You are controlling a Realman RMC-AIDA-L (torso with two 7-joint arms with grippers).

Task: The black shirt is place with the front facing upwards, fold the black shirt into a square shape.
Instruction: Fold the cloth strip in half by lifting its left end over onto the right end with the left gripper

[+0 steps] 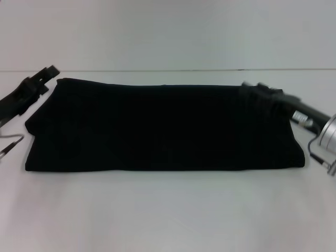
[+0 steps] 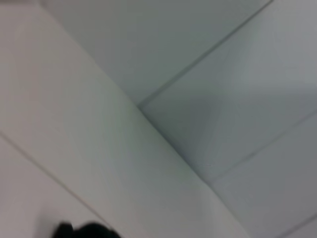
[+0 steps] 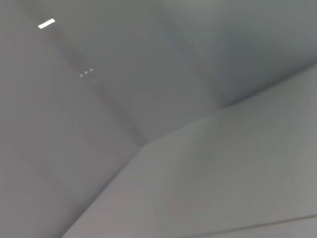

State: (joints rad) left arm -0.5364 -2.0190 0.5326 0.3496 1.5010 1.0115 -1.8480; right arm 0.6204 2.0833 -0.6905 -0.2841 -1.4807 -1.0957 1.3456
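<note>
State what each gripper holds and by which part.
Cannot be told: right gripper is at the black shirt's far right corner, its grip hidden; left gripper sits beside the far left corner.

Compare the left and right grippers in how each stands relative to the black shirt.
The left gripper sits off the black shirt, just past its far left corner; the right gripper is at the shirt's far right corner. Both are black and sit at the shirt's far edge.

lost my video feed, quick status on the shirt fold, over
Left tool off the shirt's far left corner, apart. Right tool at the far right corner. Black shirt folded into a wide band on the table, not yet square. Nothing in the way.
</note>
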